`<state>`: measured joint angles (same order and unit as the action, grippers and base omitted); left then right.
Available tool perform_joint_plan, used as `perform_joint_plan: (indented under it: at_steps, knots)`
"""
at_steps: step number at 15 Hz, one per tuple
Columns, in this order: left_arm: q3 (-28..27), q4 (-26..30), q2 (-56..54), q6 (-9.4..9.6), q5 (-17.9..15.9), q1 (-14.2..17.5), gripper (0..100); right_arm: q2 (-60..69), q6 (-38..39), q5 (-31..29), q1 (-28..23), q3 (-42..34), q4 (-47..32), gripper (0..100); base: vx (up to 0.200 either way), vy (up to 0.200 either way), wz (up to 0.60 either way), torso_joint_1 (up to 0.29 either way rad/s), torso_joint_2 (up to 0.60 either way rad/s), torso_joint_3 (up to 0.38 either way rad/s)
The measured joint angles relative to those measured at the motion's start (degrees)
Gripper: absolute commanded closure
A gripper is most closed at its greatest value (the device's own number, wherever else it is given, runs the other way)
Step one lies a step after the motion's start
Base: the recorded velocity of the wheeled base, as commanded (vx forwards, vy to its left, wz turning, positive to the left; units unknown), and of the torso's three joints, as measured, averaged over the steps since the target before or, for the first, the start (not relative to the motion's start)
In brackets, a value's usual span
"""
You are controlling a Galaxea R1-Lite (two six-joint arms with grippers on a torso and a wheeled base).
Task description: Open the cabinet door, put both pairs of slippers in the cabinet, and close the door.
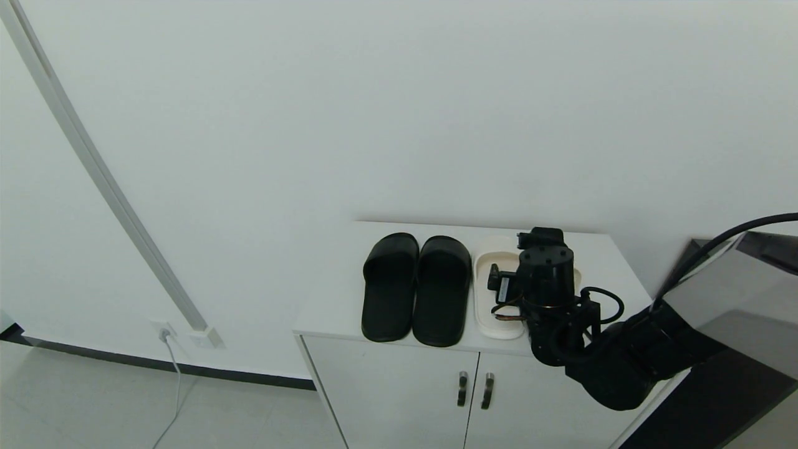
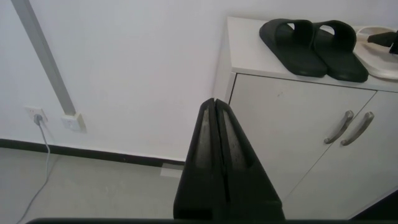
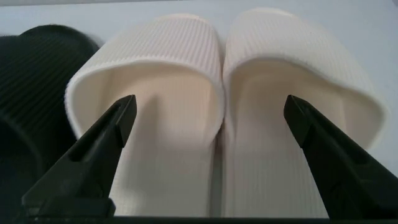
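Note:
A pair of black slippers (image 1: pixel 416 288) lies side by side on top of the white cabinet (image 1: pixel 336 312), and shows again as black slippers (image 2: pixel 314 46) in the left wrist view. Right of them lies a pair of cream slippers (image 1: pixel 492 293), partly hidden by my right arm. My right gripper (image 3: pixel 211 118) hangs open just above the cream slippers (image 3: pixel 217 124), one finger over each sole. Both cabinet doors are closed, their two handles (image 1: pixel 474 390) side by side at the middle. My left gripper (image 2: pixel 215 124) is shut on nothing, low and to the left of the cabinet front (image 2: pixel 298 124).
A white wall stands right behind the cabinet. A cable duct (image 1: pixel 100 174) runs down the wall to a socket (image 1: pixel 163 329) with a plugged cord at the left. A dark surface (image 1: pixel 735 299) sits to the cabinet's right. Open floor lies left of the cabinet.

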<state>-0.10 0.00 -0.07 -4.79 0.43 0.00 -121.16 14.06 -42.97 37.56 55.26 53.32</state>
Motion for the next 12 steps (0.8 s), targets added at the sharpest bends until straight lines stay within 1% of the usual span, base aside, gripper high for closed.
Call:
perform_joint_plan:
  at_steps: [9, 10, 12]
  knots:
    - [0.0, 0.0, 0.0, -0.02, 0.0, 0.0, 100, -3.6, -2.9, 0.4, -2.9, 5.3, -0.1, 0, 0.000, 0.000, 0.00, 0.000, 0.00, 0.000]
    - [0.0, 0.0, 0.0, -0.02, 0.0, 0.0, 100, -3.8, -2.9, 0.4, -3.2, 5.4, -0.1, 100, 0.000, 0.000, 0.00, 0.000, 0.00, 0.000]
    - [0.0, 0.0, 0.0, -0.02, 0.0, 0.0, 100, -3.9, -3.3, 0.4, -3.3, 5.6, -0.1, 100, 0.000, 0.000, 0.00, 0.000, 0.00, 0.000]
